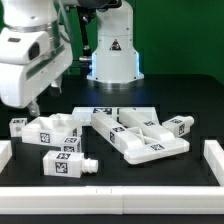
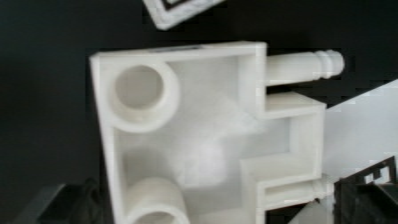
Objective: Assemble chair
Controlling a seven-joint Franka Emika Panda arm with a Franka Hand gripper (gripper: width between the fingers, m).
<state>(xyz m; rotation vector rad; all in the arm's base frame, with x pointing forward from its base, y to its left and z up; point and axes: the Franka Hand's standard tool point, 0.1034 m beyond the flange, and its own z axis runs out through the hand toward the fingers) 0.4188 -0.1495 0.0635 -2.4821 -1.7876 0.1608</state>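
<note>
Exterior view places the claw (image 1: 32, 104) at about ten o'clock, released, jaws wide and holding nothing, just above the white plastic blocky chair piece with black-and-white square tags (image 1: 50, 128), which lies at nine o'clock on the black surface (image 1: 110, 170); the claw appears not to touch it, though the gap is hard to judge. Wrist view looks straight down on what I take to be the same blocky piece (image 2: 187, 120); it fills the picture and shows a round socket and a short cylindrical stub on one side. The rest of the chair kit lies loose and unjoined: a flat white slatted slab (image 1: 140, 132) from the centre towards three o'clock; a short white peg-ended part (image 1: 180, 125) just beside it at three o'clock; a small white tagged block (image 1: 65, 163) at seven o'clock, apart from the others. The step in hand looks like the approach for a first pick, with assembly barely begun; the next move calls for a descent with the jaws straddling the piece's narrower walls, then a firm close; the piece is broad and smooth, so an off-centre grip could twist or skid it.
</note>
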